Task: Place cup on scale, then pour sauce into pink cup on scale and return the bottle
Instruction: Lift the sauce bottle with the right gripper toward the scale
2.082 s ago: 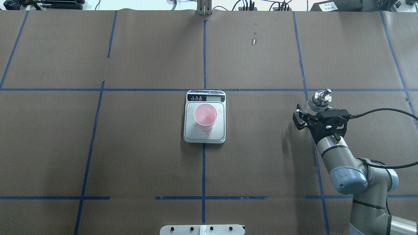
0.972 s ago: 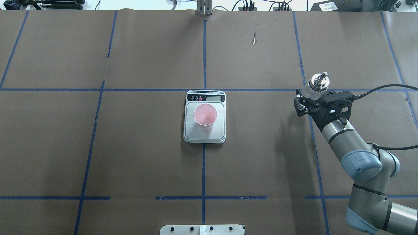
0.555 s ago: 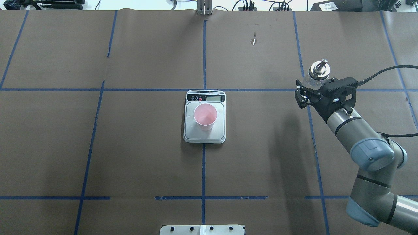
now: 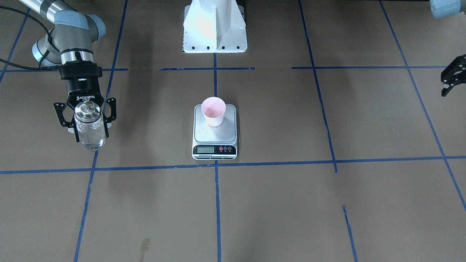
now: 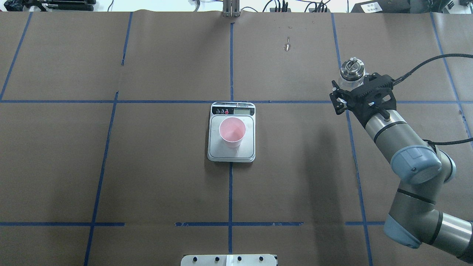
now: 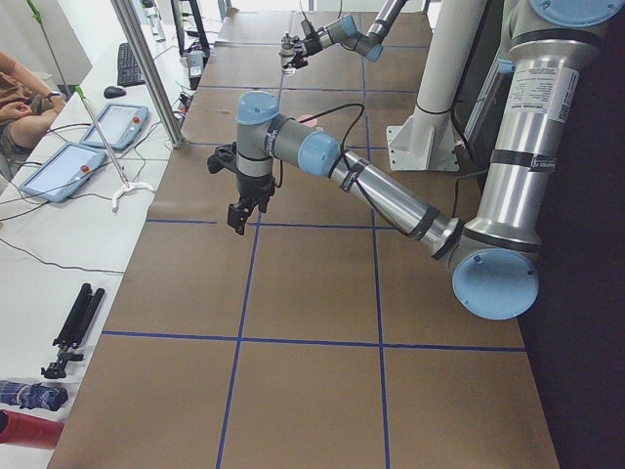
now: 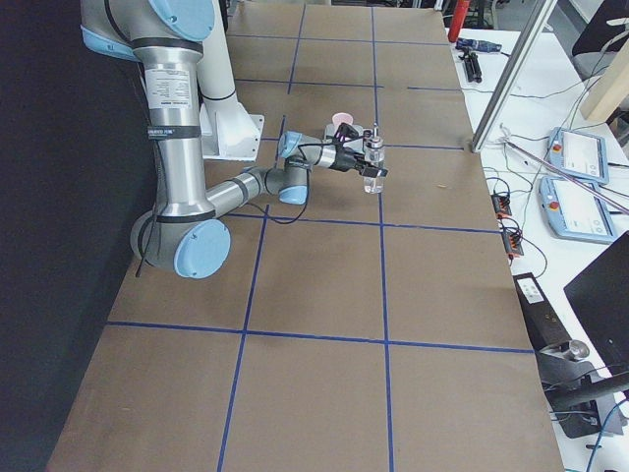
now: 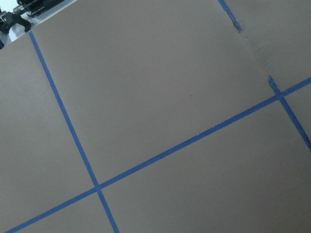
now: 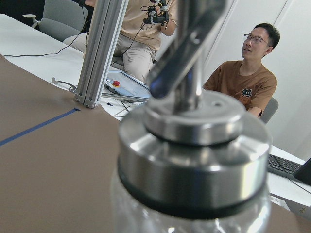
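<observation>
Right end effector (image 4: 90,130) is clamped on the bottle (image 4: 89,136), upright, well apart from the cup (image 4: 214,111) on the scale (image 4: 214,136). Expect rigid, slick, breakable glass with sloshing sauce (image 4: 91,145): you'd grip the cylinder under the collar (image 4: 87,115), never the spout (image 4: 86,106)

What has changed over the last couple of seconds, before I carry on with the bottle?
The right claw, shut on the bottle, has carried it away from the robot toward the table's far side, drifting slightly toward the middle. The bottle was newly grasped and nothing was let go. The cup still stands on the scale, and neither has moved.
</observation>
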### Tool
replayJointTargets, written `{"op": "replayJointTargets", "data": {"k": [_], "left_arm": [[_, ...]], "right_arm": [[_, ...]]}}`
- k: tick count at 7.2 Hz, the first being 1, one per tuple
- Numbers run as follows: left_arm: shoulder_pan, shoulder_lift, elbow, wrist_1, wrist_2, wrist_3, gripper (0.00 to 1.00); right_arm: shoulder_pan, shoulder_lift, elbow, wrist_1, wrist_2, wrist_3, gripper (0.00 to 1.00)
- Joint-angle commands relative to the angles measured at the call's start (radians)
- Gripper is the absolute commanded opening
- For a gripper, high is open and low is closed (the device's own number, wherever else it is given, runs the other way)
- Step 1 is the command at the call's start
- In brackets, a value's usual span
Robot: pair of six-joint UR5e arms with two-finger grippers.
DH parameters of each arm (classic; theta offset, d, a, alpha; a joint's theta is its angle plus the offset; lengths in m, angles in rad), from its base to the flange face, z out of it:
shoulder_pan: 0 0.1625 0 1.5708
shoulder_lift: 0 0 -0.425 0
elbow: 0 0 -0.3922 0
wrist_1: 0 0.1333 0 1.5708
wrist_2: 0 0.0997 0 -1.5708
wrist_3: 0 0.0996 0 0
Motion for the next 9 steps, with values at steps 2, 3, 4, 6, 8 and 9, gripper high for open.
{"op": "replayJointTargets", "data": {"k": [2, 3, 4, 6, 8, 9], "left_arm": [[-0.003, -0.004, 0.0, -0.003, 0.0, 0.003, 1.0], [-0.006, 0.001, 0.004, -0.015, 0.0, 0.008, 1.0], [-0.02, 0.002, 0.032, -0.04, 0.0, 0.005, 1.0], [-0.035, 0.002, 0.053, -0.041, 0.001, 0.005, 1.0], [-0.034, -0.002, 0.093, -0.043, 0.001, 0.003, 1.0], [-0.034, -0.001, 0.107, -0.044, 0.001, 0.011, 1.0]], "right_arm": [[-0.01, 0.022, 0.005, -0.05, -0.047, -0.092, 0.0], [-0.019, 0.055, -0.001, -0.069, -0.085, -0.173, 0.0], [-0.04, 0.094, -0.007, -0.118, -0.134, -0.183, 0.0], [-0.08, 0.143, -0.007, -0.221, -0.213, -0.23, 0.0], [-0.112, 0.203, -0.013, -0.263, -0.272, -0.301, 0.0], [-0.129, 0.211, -0.013, -0.313, -0.297, -0.325, 0.0]]}}
